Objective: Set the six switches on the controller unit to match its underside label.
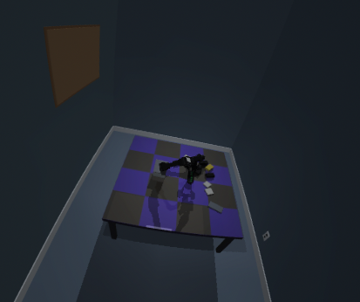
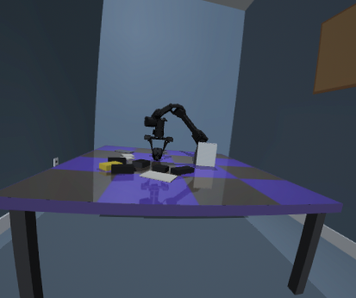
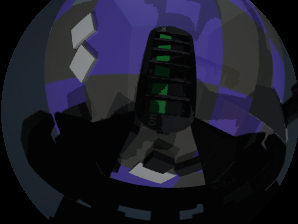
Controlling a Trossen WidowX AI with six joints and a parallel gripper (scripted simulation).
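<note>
The dark grey controller unit [image 1: 191,177] [image 2: 157,155] [image 3: 166,75] is long in the wrist view, its six switches in a row and its ON mark at the near left. Green shows on the left half of each switch. The fourth from the far end looks much darker; I cannot tell how each is pressed. My gripper [image 2: 157,151] [image 3: 167,120] is shut on the unit, a finger on each side of its near end. The unit seems raised and tilted above the bench, its shadow apart from it. Its underside label is hidden.
A yellow block [image 1: 209,167] [image 2: 110,165] and several black modules lie beside a white plate [image 2: 159,176] [image 3: 150,173]. Two pale tiles [image 1: 207,184] [image 3: 83,31] and a grey plate [image 1: 215,207] lie to one side. A white panel [image 2: 207,154] stands by the arm.
</note>
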